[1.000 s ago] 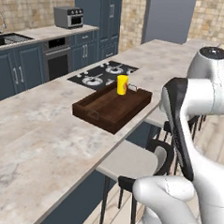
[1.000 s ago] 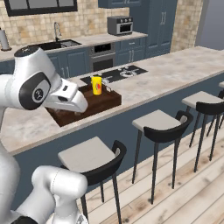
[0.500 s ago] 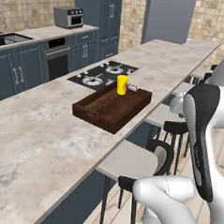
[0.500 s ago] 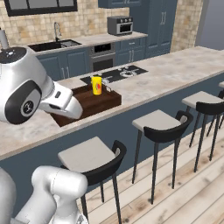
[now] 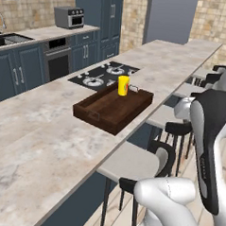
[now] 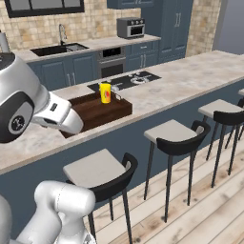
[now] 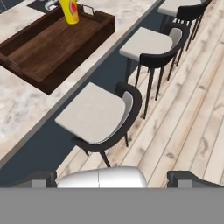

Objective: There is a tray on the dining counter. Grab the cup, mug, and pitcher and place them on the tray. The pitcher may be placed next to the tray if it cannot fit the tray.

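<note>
No legible text (anywhere here)

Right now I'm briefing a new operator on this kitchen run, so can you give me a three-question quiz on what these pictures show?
1. True or false: the yellow cup stands in the tray.
2. What lies on the counter just beyond the tray? A) a sink B) a black stovetop C) a toaster
3. Fill in: the hand is ____ and holds nothing, above a stool.

Key: 1 true. 2 B. 3 open.
</note>
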Available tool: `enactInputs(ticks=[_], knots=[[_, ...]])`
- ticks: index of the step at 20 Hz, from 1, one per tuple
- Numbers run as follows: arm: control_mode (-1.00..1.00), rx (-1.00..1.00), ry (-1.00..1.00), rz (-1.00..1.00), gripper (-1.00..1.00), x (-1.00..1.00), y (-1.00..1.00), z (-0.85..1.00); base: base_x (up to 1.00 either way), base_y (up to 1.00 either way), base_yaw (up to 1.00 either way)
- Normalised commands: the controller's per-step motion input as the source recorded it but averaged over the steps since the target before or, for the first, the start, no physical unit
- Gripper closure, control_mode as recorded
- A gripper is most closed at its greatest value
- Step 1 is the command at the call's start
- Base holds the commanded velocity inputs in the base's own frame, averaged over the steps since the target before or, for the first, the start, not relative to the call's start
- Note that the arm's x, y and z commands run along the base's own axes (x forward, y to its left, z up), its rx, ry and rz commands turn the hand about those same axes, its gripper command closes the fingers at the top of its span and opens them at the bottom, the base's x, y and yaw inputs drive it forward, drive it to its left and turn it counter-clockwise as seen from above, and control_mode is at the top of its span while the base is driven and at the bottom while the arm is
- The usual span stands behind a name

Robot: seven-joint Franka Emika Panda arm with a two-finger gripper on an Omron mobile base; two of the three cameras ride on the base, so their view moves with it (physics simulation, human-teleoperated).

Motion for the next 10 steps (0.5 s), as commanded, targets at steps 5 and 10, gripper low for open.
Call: enactInputs(ticks=[5, 10], knots=[[-1.0, -0.01, 0.0, 0.06, -1.0, -0.18, 0.12, -0.01, 0.0, 0.0, 0.0], [-1.0, -0.03, 0.0, 0.06, -1.0, -0.2, 0.17, -0.02, 0.0, 0.0, 0.0]])
